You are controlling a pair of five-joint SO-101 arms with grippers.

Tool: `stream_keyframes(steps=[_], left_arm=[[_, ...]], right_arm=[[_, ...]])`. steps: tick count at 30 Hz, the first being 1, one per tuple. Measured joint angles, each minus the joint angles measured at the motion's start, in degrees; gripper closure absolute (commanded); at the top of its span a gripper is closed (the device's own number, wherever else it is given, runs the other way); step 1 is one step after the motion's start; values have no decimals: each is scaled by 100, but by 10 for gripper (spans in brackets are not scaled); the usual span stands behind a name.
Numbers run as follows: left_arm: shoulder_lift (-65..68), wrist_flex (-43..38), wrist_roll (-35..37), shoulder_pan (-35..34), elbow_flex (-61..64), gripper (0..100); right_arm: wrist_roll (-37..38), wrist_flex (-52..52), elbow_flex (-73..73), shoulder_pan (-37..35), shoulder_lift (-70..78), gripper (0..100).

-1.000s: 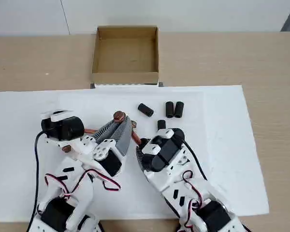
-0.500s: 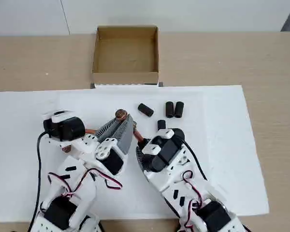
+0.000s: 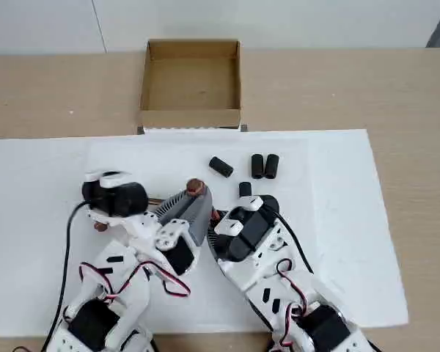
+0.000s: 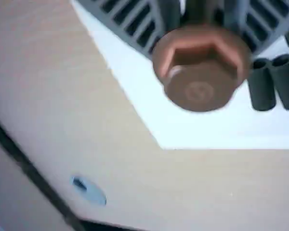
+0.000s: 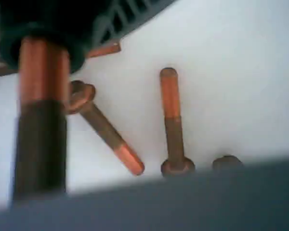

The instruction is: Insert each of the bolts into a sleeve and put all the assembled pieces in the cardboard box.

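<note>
My left gripper (image 3: 194, 196) is shut on a copper bolt (image 3: 196, 185), whose hex head (image 4: 200, 72) sticks out between the grey ribbed fingers (image 4: 130, 19). The bolt's shaft (image 5: 41, 96) passes through a black sleeve (image 5: 38, 29) at my right gripper (image 3: 218, 218), which looks shut on that sleeve; the arm's own body hides the fingers from above. Loose black sleeves lie ahead: one (image 3: 221, 166), a pair (image 3: 264, 166) and one (image 3: 244, 189) close to the right arm. The cardboard box (image 3: 193, 117) stands open at the back.
Spare bolts (image 5: 172, 120) (image 5: 106, 130) lie on the white sheet (image 3: 330, 191) under the arms; one head (image 3: 100, 226) shows by the left arm. The two arms sit close together at the front middle. Bare wooden table (image 3: 396, 95) surrounds the sheet.
The left arm has shifted right and slightly toward the front, carrying the bolt closer to the right gripper. The right arm has hardly moved.
</note>
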Motion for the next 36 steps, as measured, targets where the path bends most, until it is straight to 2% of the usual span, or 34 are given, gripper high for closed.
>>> stream_keyframes(steps=[7, 12, 17, 24, 30, 36], left_arm=[[0, 352, -668, 290, 0, 995], [0, 897, -756, 554, -9, 995], [-79, 993, -862, 563, 158, 990], [-88, 1020, -897, 571, 176, 796], [-88, 1073, -862, 466, 114, 793], [-35, 1108, -1389, -44, 9, 791]], right_arm=[[334, 0, 0, 0, 0, 995], [360, 0, -18, -18, -9, 995], [369, 9, 9, -26, 9, 995], [369, 9, 9, 0, 18, 995], [369, 9, 9, -9, 9, 995], [369, 9, 0, -9, 9, 995]])
